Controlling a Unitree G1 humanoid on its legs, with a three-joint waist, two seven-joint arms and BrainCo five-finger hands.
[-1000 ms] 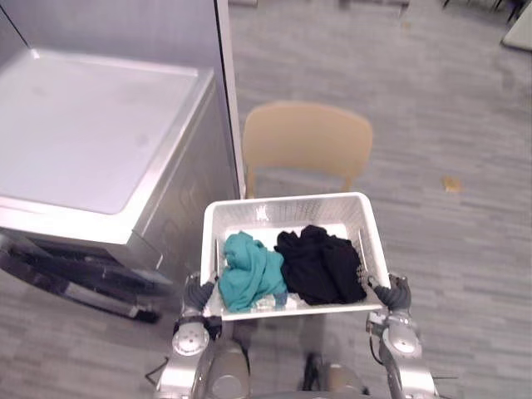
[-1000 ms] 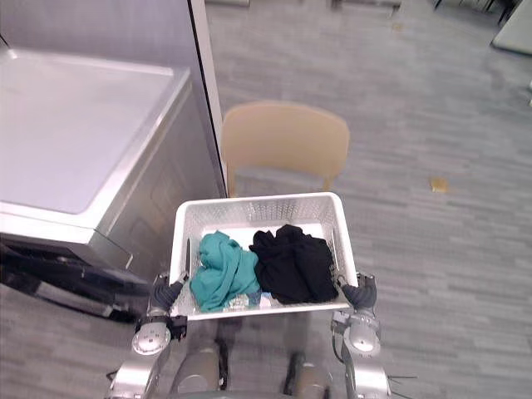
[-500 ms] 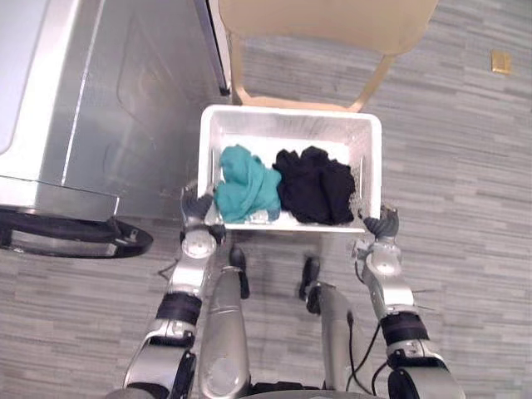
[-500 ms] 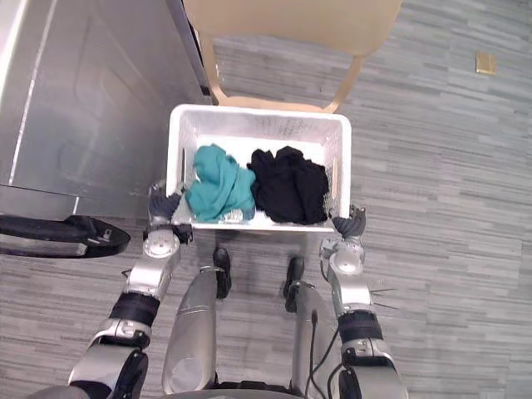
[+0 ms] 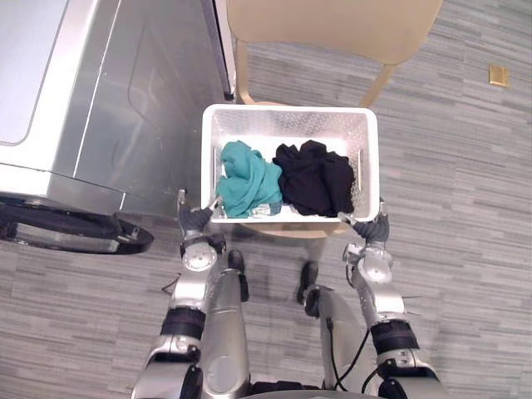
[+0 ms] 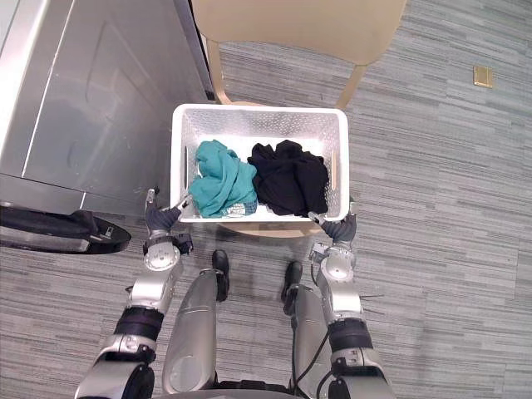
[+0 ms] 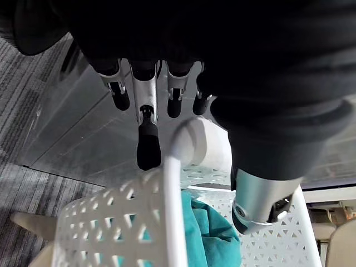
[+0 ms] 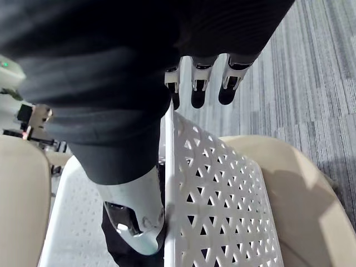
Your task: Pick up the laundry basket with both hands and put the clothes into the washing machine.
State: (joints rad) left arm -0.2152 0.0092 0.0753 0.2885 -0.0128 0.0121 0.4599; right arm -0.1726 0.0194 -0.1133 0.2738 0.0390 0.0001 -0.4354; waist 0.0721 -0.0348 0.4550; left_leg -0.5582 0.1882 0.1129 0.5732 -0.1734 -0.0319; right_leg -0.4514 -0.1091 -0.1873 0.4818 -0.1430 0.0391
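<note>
The white perforated laundry basket (image 5: 289, 116) rests on the tan chair seat (image 8: 295, 200). In it lie a teal garment (image 5: 245, 179) on the left and a black garment (image 5: 316, 177) on the right. My left hand (image 5: 196, 220) is at the basket's near left corner. Its fingers (image 7: 147, 139) stretch straight outside the rim (image 7: 172, 183), with the thumb inside by the teal garment (image 7: 211, 233). My right hand (image 5: 371, 227) is at the near right corner. Its fingers (image 8: 199, 83) run straight along the outer wall (image 8: 222, 189), the thumb inside. Both hands are open.
The silver washing machine (image 5: 100, 100) stands on the left, its dark round door (image 5: 66, 229) swung open low at the front. The tan chair's back (image 5: 332, 25) is beyond the basket. A small tan scrap (image 5: 498, 75) lies on the grey floor at far right.
The camera has tilted down. Both hands' fingers have uncurled from the basket's near corners and now stand straight. The basket sits on the chair seat.
</note>
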